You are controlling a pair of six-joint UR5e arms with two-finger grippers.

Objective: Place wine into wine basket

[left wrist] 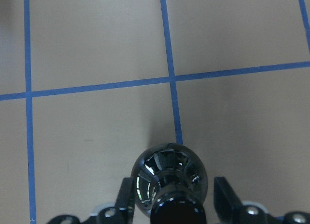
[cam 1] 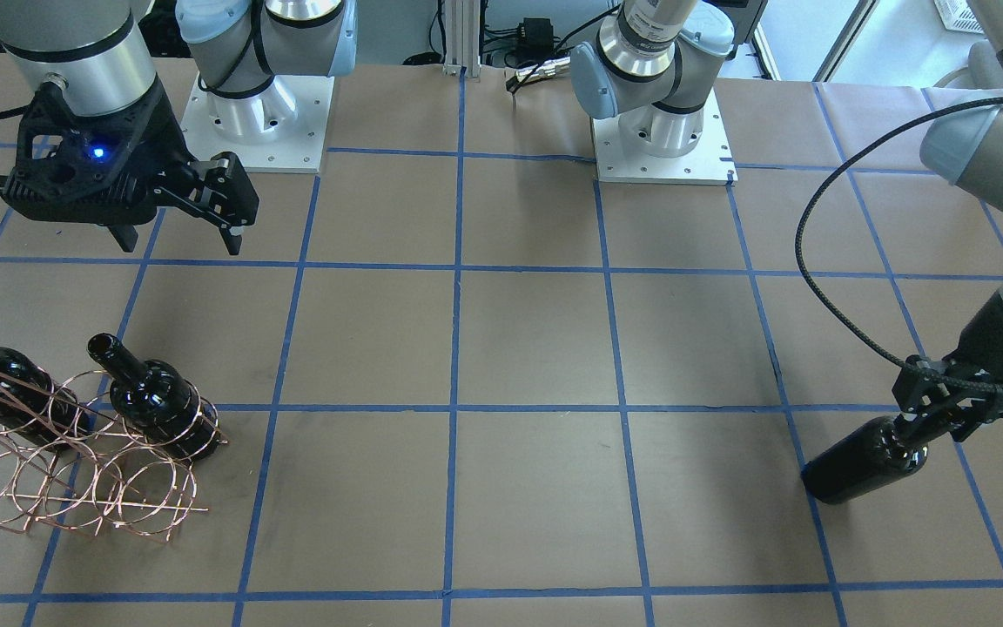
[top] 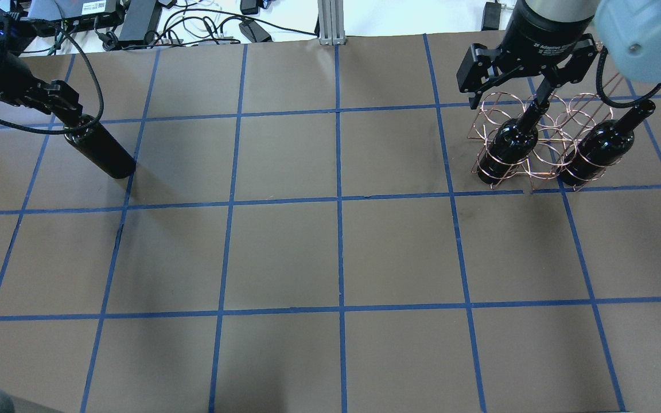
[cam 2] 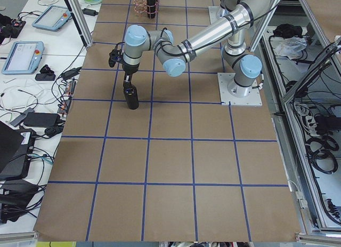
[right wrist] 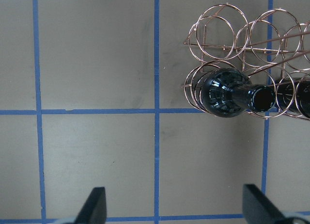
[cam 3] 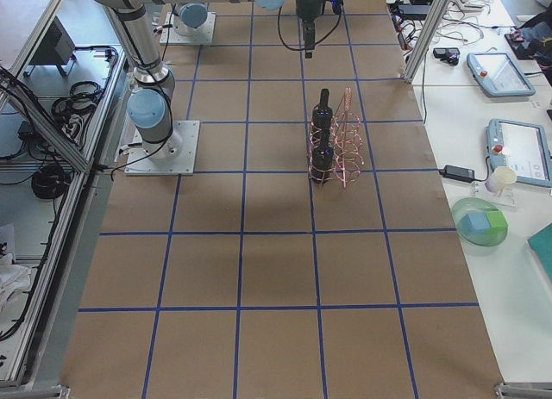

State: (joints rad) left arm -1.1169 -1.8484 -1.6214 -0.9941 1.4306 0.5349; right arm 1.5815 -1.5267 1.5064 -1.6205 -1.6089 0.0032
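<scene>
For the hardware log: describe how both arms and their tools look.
The left arm and right arm are silver tubes with pale blue joint caps and black bands. The left tool and right tool are black, two-fingered; a blue light glows on the right one. A black braided cable loops along the left arm.

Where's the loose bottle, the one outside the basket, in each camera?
Front-facing: bottle lower right.
Overhead: bottle upper left.
Left side: bottle left of centre.
Right side: not in it.
Left wrist: bottle bottom centre, seen from above.
Right wrist: not in it.
Landmark: the basket, at the table's opposite end; absent from left wrist.
</scene>
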